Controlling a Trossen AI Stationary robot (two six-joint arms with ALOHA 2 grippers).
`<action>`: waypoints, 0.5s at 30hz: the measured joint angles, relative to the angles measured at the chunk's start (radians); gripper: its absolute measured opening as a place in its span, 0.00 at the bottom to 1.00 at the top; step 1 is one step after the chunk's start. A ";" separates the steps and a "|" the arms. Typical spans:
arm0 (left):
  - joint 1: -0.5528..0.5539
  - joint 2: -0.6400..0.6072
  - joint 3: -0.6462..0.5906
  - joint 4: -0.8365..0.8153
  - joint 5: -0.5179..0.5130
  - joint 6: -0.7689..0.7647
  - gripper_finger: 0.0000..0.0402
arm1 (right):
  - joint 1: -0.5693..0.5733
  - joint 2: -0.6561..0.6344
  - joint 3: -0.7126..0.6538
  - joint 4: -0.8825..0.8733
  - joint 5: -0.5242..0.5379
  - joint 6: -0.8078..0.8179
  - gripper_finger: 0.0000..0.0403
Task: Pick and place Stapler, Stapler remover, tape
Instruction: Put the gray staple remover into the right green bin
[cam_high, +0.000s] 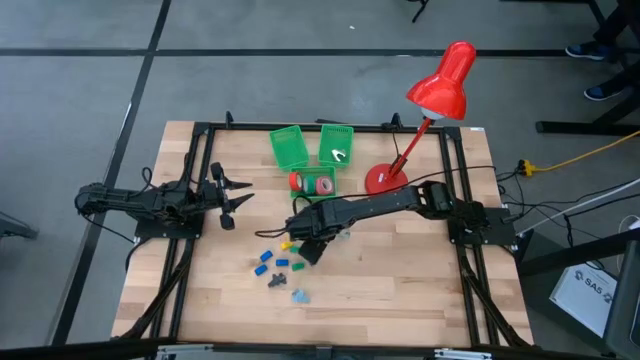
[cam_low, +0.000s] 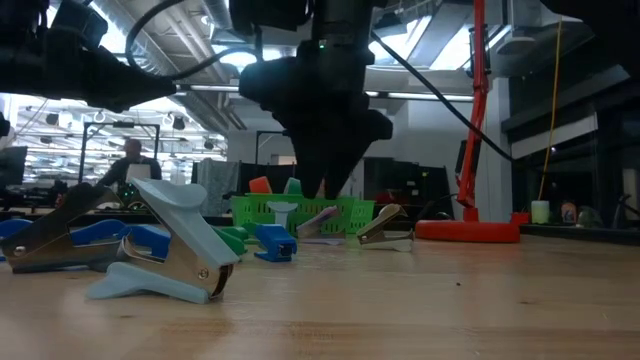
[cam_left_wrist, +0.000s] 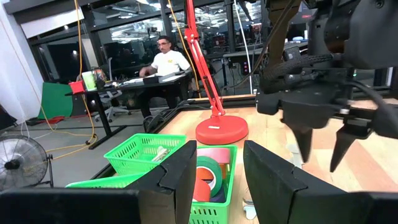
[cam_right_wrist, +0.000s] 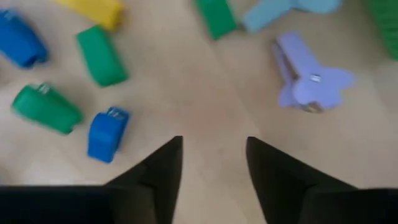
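Observation:
My right gripper (cam_right_wrist: 214, 155) (cam_high: 306, 248) points down over the middle of the table, open, with bare wood between its fingers. Around it lie small blue (cam_right_wrist: 107, 134), green (cam_right_wrist: 46, 109) and yellow (cam_right_wrist: 93, 9) staplers. A lavender stapler remover (cam_right_wrist: 308, 81) and a pale blue one (cam_right_wrist: 280, 9) lie flat on the wood too. Red and green tape rolls (cam_left_wrist: 208, 174) sit in a small green basket (cam_high: 312, 183). My left gripper (cam_high: 228, 197) waits open at the table's left, pointing level toward the baskets.
Two more green baskets (cam_high: 288, 148) (cam_high: 336, 143) stand at the far middle; the right one holds a pale piece. A red desk lamp (cam_high: 383, 178) stands beside them. A pale teal remover (cam_low: 170, 250) lies near the front. A person sits beyond the table.

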 joint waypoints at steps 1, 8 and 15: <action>0.000 0.000 0.000 0.000 0.000 0.000 0.32 | 0.000 0.000 0.000 -0.008 0.013 0.017 0.49; 0.000 0.000 0.000 0.000 0.000 0.000 0.32 | 0.000 0.000 0.000 -0.053 0.023 0.031 0.69; 0.000 0.000 0.000 0.000 0.000 0.000 0.32 | 0.000 0.000 0.000 -0.139 0.023 -0.007 0.81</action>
